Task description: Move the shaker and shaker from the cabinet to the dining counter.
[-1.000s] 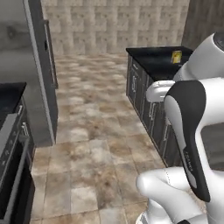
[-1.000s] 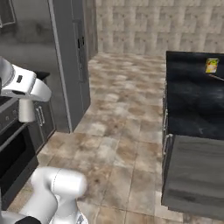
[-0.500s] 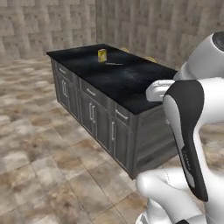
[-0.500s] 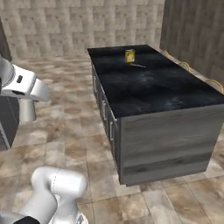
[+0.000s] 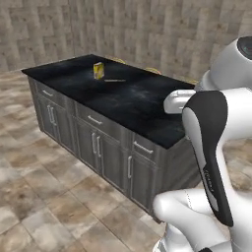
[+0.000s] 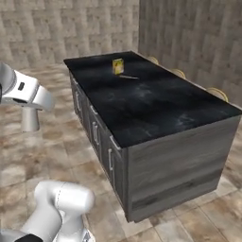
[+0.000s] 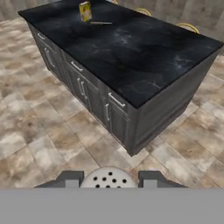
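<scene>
The gripper point(image 7: 109, 178) is narrowed onto a white shaker point(image 7: 108, 179): in the hand view the shaker's round, perforated top sits between the two dark fingertips point(image 7: 70, 177), one on each side of it. It hangs above the tiled floor point(image 7: 39, 127), near the closest corner of the dining surface point(image 7: 144, 57) and apart from it.

The surface is a long black marble slab with white veins, and below its long edge run grey drawers point(image 5: 96, 119) and doors with silver handles. Near its far end stands a small yellow carton point(image 5: 99, 70), upright, with a thin pale stick-like thing point(image 5: 114, 80) lying flat just beside it; what that thing is cannot be told. Along the far long edge the rounded tops of stools point(image 6: 217, 93) show. In the right base view the white arm point(image 6: 24, 90) reaches over the floor, well left of the surface.
</scene>
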